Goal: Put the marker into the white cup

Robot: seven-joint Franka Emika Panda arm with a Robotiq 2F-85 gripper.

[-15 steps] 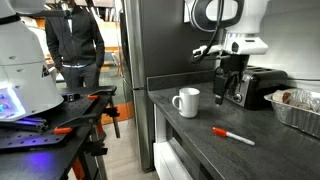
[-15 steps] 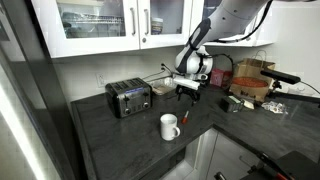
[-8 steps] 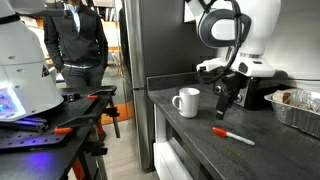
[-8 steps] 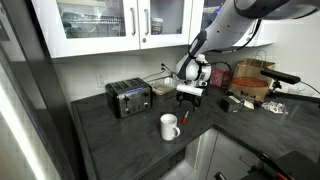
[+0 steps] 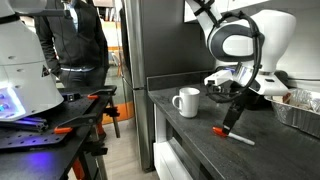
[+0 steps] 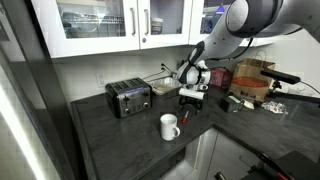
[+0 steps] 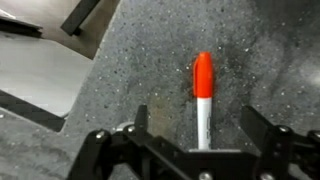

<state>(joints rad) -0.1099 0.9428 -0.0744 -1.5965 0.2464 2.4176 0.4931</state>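
On the table: a thin white marker (image 5: 236,136) with a red-orange cap is lying flat on the dark speckled stone table (image 5: 195,150), with bare table all around it.
Marker up close: in the wrist view the marker (image 7: 203,95) is pointing its red-orange cap away from the camera, and its white part is running back between the two fingers.
Tool: the black two-finger tool (image 5: 228,124) is hanging low over the cap end of the marker and is leaning a little to one side.
Tool fingers: in the wrist view the tool (image 7: 196,118) is holding its fingers wide apart, one on each side of the marker, and they are not squeezing it.
Touching: the finger tips are not touching the table.
Cup: a plain white cup (image 5: 186,101) made of ceramic, with a loop handle on its side, is standing upright on the table, near the marker but apart from it.
Cup from above: in an exterior view the white cup (image 6: 169,127) is standing close to the table's front edge, and the tool (image 6: 188,104) is hanging just beside it.
Other things: a black toaster (image 6: 128,98) is sitting farther back by the wall, and a shiny foil tray (image 5: 297,108) is sitting behind the arm.
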